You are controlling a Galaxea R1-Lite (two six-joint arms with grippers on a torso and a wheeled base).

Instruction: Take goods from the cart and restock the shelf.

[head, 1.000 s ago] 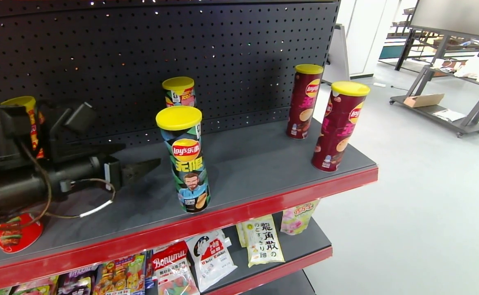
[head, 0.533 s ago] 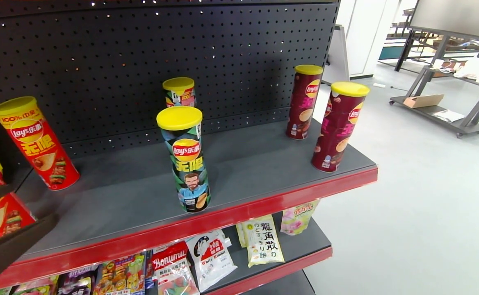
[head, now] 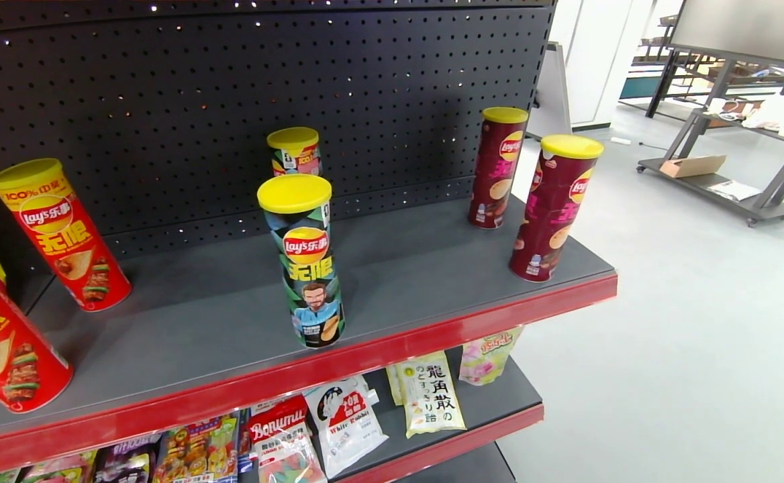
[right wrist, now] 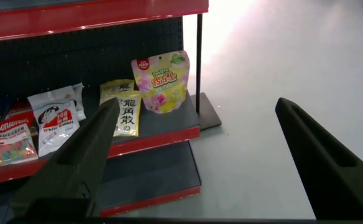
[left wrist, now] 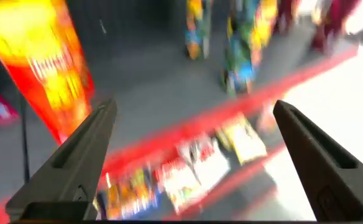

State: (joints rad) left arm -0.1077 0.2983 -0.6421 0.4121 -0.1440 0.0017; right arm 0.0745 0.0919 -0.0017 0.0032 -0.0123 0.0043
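Observation:
The grey top shelf (head: pixel 399 282) with a red front edge carries chip cans. Two red cans stand at its left, one at the back (head: pixel 63 235) and one at the front edge (head: pixel 3 349). Two green-and-black cans are in the middle, one in front (head: pixel 305 261) and one behind (head: pixel 293 151). Two maroon cans (head: pixel 553 208) stand at the right end. My left gripper (left wrist: pixel 194 162) is open and holds nothing; it hangs in front of the shelf, with a red can (left wrist: pixel 38 68) beyond one finger. My right gripper (right wrist: pixel 200 162) is open and empty, low, facing the lower shelf.
A black pegboard (head: pixel 231 100) backs the shelf. Snack bags (head: pixel 425 396) fill the lower shelf (right wrist: pixel 169 134), among them a yellow-pink bag (right wrist: pixel 160 81). Bare grey floor (head: pixel 701 335) lies to the right, with a wheeled rack (head: pixel 734 181) farther off.
My left arm has pulled back to the left and out of the head view. The two red cans it covered now stand free on the shelf.

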